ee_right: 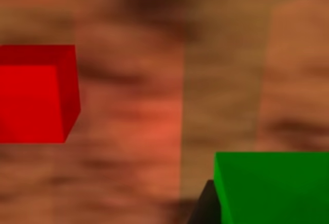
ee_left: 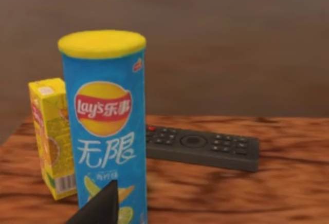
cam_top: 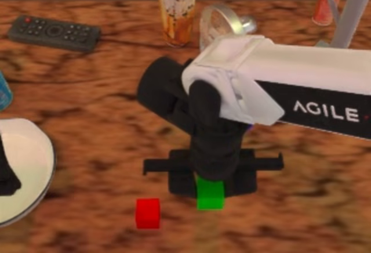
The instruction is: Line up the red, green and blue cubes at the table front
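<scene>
The green cube [cam_top: 210, 194] is near the table [cam_top: 87, 102] front, middle, under my right gripper [cam_top: 210, 179], which reaches straight down and is shut on it. In the right wrist view a dark finger [ee_right: 206, 206] presses against the side of the green cube [ee_right: 272, 188]. I cannot tell whether this cube rests on the wood or hangs just above it. The red cube [cam_top: 148, 213] sits on the table a short gap to the green one's left, also seen as the red cube [ee_right: 36, 94]. The blue cube is out of view. My left gripper [cam_top: 6, 174] is parked at the left edge.
A white plate [cam_top: 29, 148] lies under the left gripper. A remote [cam_top: 54, 32], a drink cup [cam_top: 177, 6], a glass object [cam_top: 223, 21] and an orange bottle [cam_top: 326, 0] stand along the back. The left wrist view shows a chips can [ee_left: 105, 126] and a yellow carton [ee_left: 49, 136].
</scene>
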`<state>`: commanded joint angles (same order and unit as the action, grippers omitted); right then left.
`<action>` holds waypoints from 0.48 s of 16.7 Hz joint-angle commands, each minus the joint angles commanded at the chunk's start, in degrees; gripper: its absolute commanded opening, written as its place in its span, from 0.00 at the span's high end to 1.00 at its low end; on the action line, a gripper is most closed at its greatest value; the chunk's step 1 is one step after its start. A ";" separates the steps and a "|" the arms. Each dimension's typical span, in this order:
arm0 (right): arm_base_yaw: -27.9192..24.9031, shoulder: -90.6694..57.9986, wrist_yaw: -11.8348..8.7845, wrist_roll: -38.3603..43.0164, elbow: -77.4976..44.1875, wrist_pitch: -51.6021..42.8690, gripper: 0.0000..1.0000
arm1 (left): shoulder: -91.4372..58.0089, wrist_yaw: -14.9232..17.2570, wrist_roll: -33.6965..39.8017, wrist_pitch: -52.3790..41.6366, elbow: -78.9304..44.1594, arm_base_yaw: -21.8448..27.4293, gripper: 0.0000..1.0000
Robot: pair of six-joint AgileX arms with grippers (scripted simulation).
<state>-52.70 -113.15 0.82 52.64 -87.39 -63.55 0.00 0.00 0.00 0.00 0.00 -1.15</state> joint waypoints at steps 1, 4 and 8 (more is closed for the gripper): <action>-0.01 0.00 0.00 0.01 0.00 0.00 1.00 | 0.00 0.00 0.00 0.00 0.00 0.00 0.00; 0.22 -0.20 -0.10 0.03 0.14 0.10 1.00 | 0.00 0.00 0.00 0.00 0.00 0.00 0.00; 0.24 -1.50 -0.04 0.14 2.96 4.34 1.00 | 0.00 0.00 0.00 0.00 0.00 0.00 0.00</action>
<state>-52.47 -114.65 0.78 52.77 -84.42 -59.20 0.00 0.00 0.00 0.00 0.00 -1.15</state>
